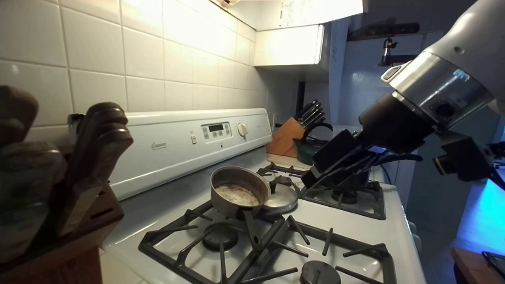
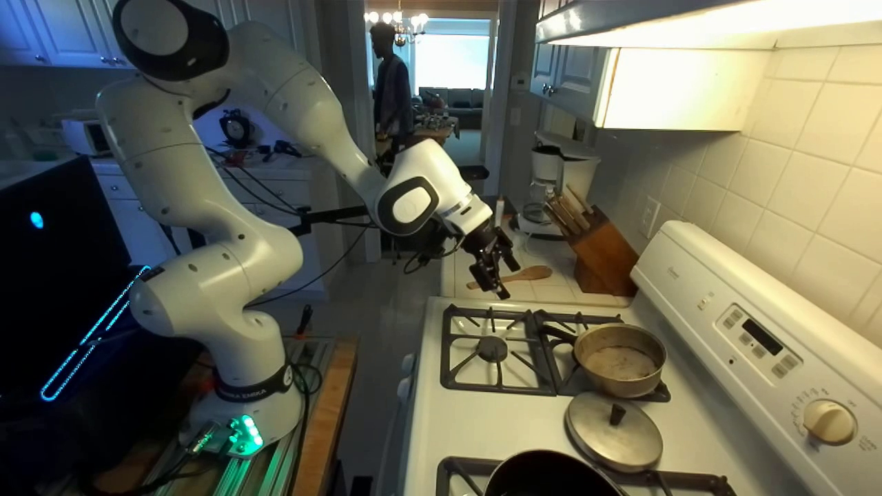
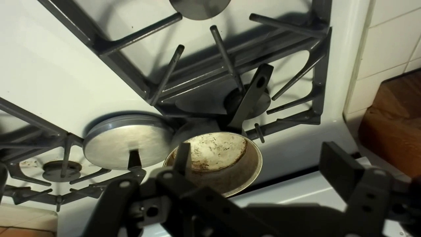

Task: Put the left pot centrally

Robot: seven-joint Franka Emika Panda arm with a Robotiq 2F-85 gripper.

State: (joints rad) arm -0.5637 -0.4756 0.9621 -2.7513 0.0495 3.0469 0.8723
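Note:
The left pot is a small steel saucepan with a stained beige inside and dark handle. It shows in both exterior views (image 1: 238, 193) (image 2: 620, 358) and the wrist view (image 3: 218, 151). It stands upright at one side of the back burner (image 1: 220, 236), off its middle, and its handle reaches across the grate. My gripper (image 3: 258, 161) is open and empty in the air, apart from the pot; it also shows in both exterior views (image 1: 315, 176) (image 2: 508, 281). In the wrist view one finger covers part of the pot's rim.
A metal lid (image 2: 615, 430) lies right beside the pot. A black pot (image 2: 551, 475) stands on the farther grate. The control panel (image 1: 189, 142) rises behind the burners. Knife blocks (image 2: 603, 255) (image 1: 284, 138) and a dark green kettle (image 1: 309, 149) stand around the stove.

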